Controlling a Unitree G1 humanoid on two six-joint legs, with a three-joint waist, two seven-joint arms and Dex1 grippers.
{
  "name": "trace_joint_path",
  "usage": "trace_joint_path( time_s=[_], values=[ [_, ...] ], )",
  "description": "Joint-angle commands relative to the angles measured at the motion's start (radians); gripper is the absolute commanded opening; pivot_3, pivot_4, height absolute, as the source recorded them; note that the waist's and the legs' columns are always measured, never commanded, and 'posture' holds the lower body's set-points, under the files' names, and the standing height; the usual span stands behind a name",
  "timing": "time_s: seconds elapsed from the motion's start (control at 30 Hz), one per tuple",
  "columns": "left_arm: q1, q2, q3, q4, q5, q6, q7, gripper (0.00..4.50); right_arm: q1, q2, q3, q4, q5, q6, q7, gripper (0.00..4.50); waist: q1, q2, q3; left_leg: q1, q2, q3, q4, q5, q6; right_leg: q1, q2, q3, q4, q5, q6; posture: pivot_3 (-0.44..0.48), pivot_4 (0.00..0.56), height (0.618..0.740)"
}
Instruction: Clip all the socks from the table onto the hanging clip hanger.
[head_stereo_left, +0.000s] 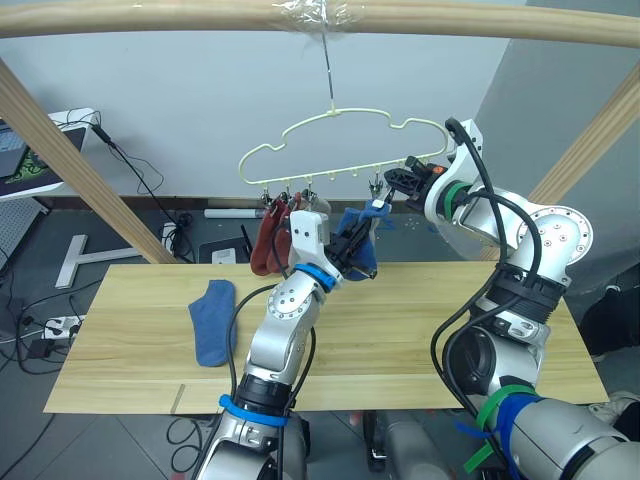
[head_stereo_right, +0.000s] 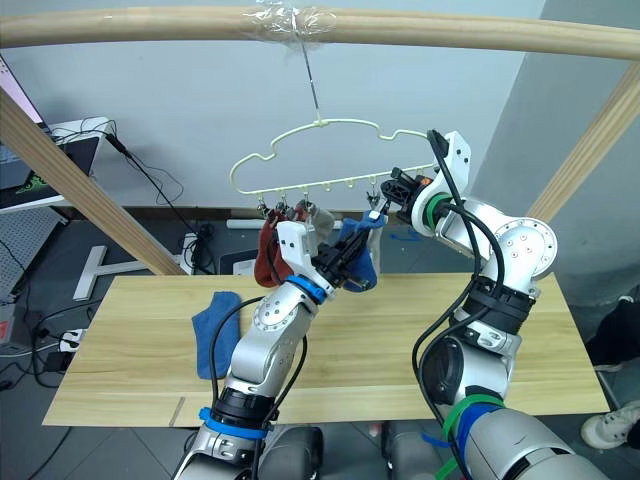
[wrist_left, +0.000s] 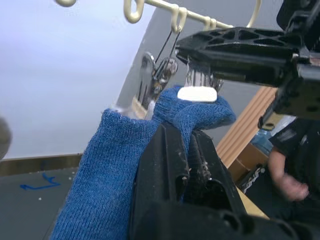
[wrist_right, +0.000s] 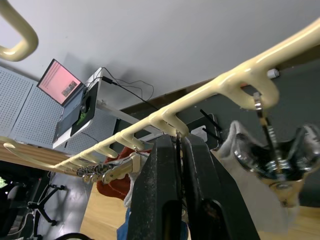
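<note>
— Where's the blue sock (head_stereo_left: 358, 240)?
— Pinched in the left gripper (head_stereo_left: 362, 236), lifted to a clip under the clip hanger (head_stereo_left: 340, 150), at the table's (head_stereo_left: 420, 330) twelve o'clock edge.
— And the right gripper (head_stereo_left: 396, 181)?
— Fingers pressed together on a clip's wire (wrist_right: 177, 150). Another blue sock (head_stereo_left: 213, 320) lies on the table at nine o'clock.

Wooden pole (head_stereo_left: 480, 20), laptop (wrist_right: 67, 85), floor cables (head_stereo_left: 40, 330).

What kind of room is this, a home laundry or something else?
Probably a lab or workshop, not a home: the clip hanger hangs from a taped wooden pole, cables and a power strip lie on the floor, and a laptop sits on a side stand.
</note>
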Motion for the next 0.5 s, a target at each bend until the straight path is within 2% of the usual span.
trace_joint_path(
  time_s=[0.03, 0.17, 0.27, 0.5],
  values=[
    [-0.012, -0.013, -0.012, -0.022, -0.001, -0.027, -0.002, 0.03, -0.016, 0.003, -0.021, -0.037, 0.018, 0.012, -0.016, 0.0, 0.0, 0.0, 0.0, 0.0, 0.0, 0.0, 0.0, 0.0, 0.0, 0.0, 0.0, 0.0, 0.0, 0.0, 0.0, -0.038, 0.252, 0.74],
    [-0.01, -0.01, -0.014, -0.027, -0.003, -0.025, -0.005, 0.03, -0.02, 0.014, -0.043, -0.042, 0.033, 0.011, -0.019, 0.0, 0.0, 0.0, 0.0, 0.0, 0.0, 0.0, 0.0, 0.0, 0.0, 0.0, 0.0, 0.0, 0.0, -0.001, 0.002, -0.039, 0.253, 0.74],
    [-0.011, -0.009, -0.016, -0.034, -0.008, -0.018, -0.01, 0.0, -0.026, 0.016, -0.061, -0.038, 0.047, 0.007, -0.026, 0.81, 0.0, 0.0, 0.0, 0.0, 0.0, 0.0, 0.0, 0.0, 0.0, 0.0, 0.0, 0.0, 0.0, -0.001, 0.002, -0.039, 0.253, 0.74],
    [0.012, -0.014, -0.044, -0.079, -0.025, 0.013, -0.025, 0.0, -0.036, -0.015, -0.086, -0.034, 0.085, 0.044, 0.003, 3.43, -0.004, 0.0, 0.001, 0.0, 0.001, 0.0, -0.001, 0.0, 0.0, -0.001, 0.0, 0.0, 0.0, -0.001, 0.002, -0.034, 0.254, 0.74]
  ],
)
